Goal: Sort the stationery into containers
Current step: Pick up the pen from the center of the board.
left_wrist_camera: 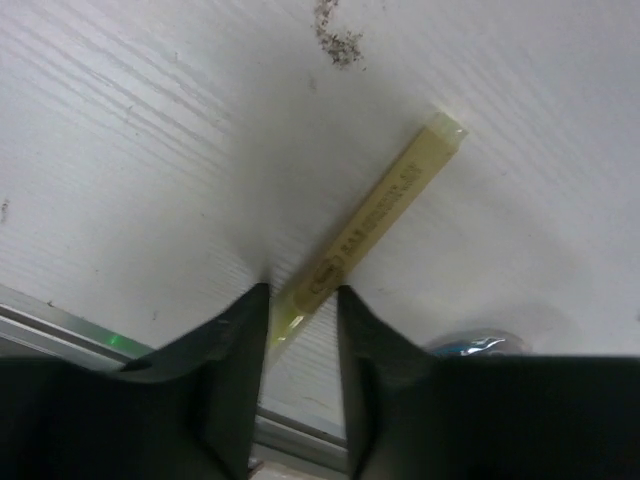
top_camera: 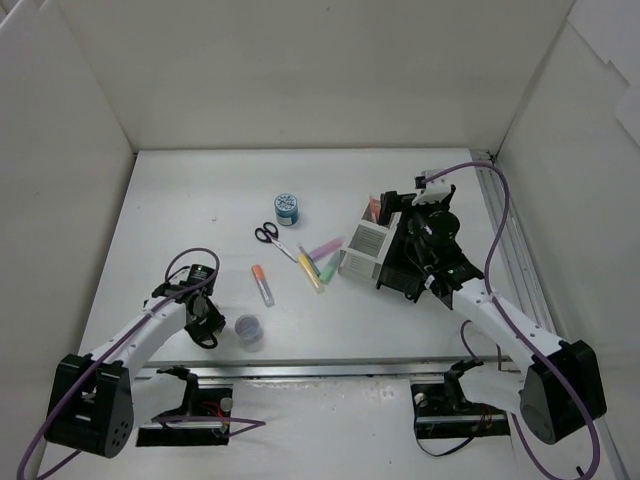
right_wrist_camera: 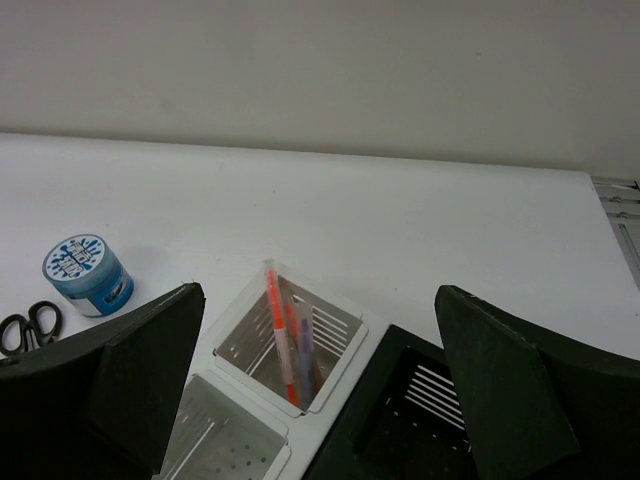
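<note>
The left hand (left_wrist_camera: 303, 292) sits low at the near left of the counter (top_camera: 190, 200), its two fingers (left_wrist_camera: 235, 370) pinched onto the near end of a pale yellow pen (left_wrist_camera: 385, 205). The pen points away from them over the counter surface; I cannot tell whether it is lifted. The small purple jar (top_camera: 249, 327) stands just beside this hand, to its right. The right hand (right_wrist_camera: 318, 298) hangs above the white mesh organizer (right_wrist_camera: 240, 340), fingers spread wide with nothing between them. An orange pen (right_wrist_camera: 274, 320) and a purple pen (right_wrist_camera: 305, 345) lean in one far compartment of the organizer. The black mesh holder (right_wrist_camera: 420, 410) touches the organizer's right side. Loose on the counter between the two arms lie an orange marker (top_camera: 262, 285), a yellow marker (top_camera: 310, 268), a green marker (top_camera: 328, 266), a pink marker (top_camera: 325, 247), the scissors (top_camera: 266, 234) and the blue tin (top_camera: 288, 208)
</note>
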You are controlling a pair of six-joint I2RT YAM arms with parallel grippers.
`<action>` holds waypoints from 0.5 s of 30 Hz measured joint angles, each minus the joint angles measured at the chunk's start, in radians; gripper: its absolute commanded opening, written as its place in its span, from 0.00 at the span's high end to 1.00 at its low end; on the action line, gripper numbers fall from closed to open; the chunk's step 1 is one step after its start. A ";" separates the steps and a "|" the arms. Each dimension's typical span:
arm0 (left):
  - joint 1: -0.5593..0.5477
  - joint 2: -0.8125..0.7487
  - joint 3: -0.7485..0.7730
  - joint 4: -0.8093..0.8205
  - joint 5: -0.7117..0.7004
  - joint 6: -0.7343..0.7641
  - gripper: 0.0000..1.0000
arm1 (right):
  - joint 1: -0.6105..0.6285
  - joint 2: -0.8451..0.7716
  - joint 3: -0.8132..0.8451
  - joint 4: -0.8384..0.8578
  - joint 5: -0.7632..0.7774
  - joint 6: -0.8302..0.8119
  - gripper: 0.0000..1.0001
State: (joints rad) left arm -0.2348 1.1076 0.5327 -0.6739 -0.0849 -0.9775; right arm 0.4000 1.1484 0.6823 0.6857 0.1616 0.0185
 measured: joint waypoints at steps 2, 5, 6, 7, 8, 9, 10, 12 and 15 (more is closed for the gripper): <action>0.000 0.026 0.013 0.013 0.007 0.023 0.97 | 0.000 -0.017 0.000 -0.021 0.009 0.000 0.02; 0.000 0.064 0.039 0.033 0.019 0.055 1.00 | 0.000 -0.041 0.000 -0.056 0.006 -0.001 0.02; 0.000 0.072 0.045 0.041 0.022 0.064 1.00 | 0.000 -0.048 0.000 -0.070 -0.003 -0.013 0.02; 0.000 0.075 0.047 0.047 0.025 0.071 1.00 | 0.000 -0.053 0.000 -0.084 -0.021 -0.027 0.02; 0.000 0.072 0.049 0.048 0.026 0.078 1.00 | 0.000 -0.057 0.001 -0.101 -0.053 -0.045 0.02; 0.000 0.065 0.053 0.046 0.027 0.085 1.00 | -0.001 -0.058 0.003 -0.117 -0.081 -0.062 0.02; 0.000 0.052 0.061 0.041 0.029 0.090 1.00 | -0.001 -0.058 0.008 -0.135 -0.117 -0.083 0.02; 0.000 0.016 0.089 0.033 0.028 0.104 1.00 | 0.000 -0.057 0.024 -0.191 -0.208 -0.130 0.02; 0.000 -0.064 0.169 0.035 0.028 0.111 1.00 | 0.012 -0.050 0.061 -0.251 -0.336 -0.192 0.02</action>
State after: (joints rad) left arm -0.2348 1.0439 0.7013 -0.6392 -0.0570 -0.8669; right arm 0.4122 1.0985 0.7429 0.4347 -0.1749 -0.1734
